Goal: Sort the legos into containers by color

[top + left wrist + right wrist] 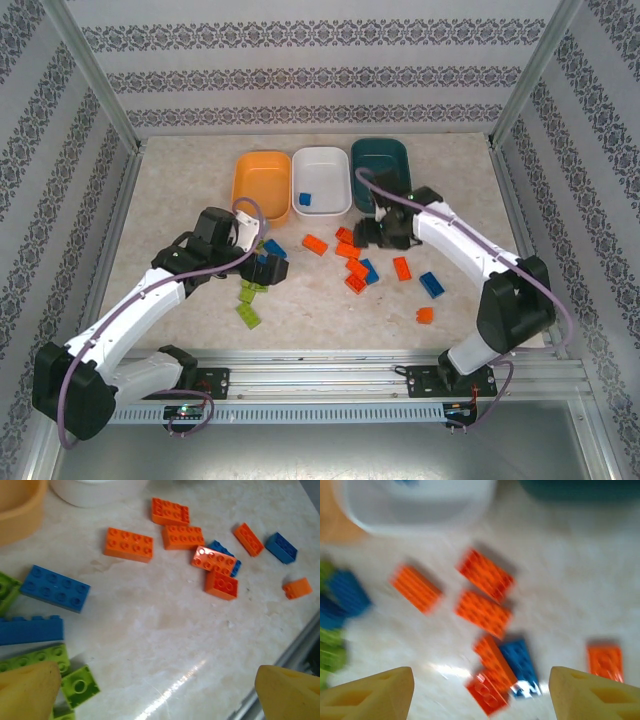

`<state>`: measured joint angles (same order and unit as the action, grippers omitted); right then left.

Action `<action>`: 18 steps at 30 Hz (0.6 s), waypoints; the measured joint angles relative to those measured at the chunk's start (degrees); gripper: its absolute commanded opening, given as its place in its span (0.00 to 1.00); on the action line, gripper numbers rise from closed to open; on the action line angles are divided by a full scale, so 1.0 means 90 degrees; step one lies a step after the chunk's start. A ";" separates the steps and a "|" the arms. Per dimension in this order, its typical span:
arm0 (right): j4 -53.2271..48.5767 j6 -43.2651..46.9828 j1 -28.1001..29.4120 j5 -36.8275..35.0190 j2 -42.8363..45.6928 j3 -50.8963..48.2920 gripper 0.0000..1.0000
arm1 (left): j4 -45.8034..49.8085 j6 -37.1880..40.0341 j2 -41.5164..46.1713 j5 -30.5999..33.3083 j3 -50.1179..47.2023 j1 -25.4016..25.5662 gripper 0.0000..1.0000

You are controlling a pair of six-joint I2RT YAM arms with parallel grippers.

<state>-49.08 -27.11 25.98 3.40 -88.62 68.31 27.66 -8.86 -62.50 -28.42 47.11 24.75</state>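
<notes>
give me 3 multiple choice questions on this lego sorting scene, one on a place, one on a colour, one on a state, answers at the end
1. Which tub stands in the middle of the row?
A) orange
B) white
C) dark teal

2. What colour is the one brick lying in the white tub?
A) blue
B) orange
C) lime green

3. How is the left end effector?
A) shut on a green brick
B) open, holding nothing
C) shut on a blue brick

Answers:
1 B, in the top view the white tub sits between the orange tub and the dark teal tub.
2 A, the single brick in it is blue.
3 B, the left wrist view shows its fingers wide apart with nothing gripped between them.
</notes>
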 measured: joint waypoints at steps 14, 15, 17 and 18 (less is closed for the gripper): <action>0.0622 -0.0053 -0.1093 -0.0165 0.0204 -0.1574 0.65 | 0.0010 0.0155 -0.0165 -0.0053 0.0000 0.0340 1.00; 0.0670 -0.0017 -0.1115 -0.0165 0.0085 -0.1569 0.65 | 0.0010 0.0155 -0.0165 -0.0053 0.0000 0.0340 1.00; 0.0709 0.0046 -0.1127 -0.0168 -0.0160 -0.1537 0.65 | 0.0012 0.0155 -0.0165 -0.0051 0.0000 0.0340 1.00; 0.0743 0.0066 -0.1171 -0.0168 -0.0270 -0.1523 0.65 | 0.0015 0.0155 -0.0165 -0.0051 0.0000 0.0340 1.00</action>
<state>-42.39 -26.52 15.44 1.89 -91.05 54.61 27.79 -7.46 -63.99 -28.88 47.11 27.81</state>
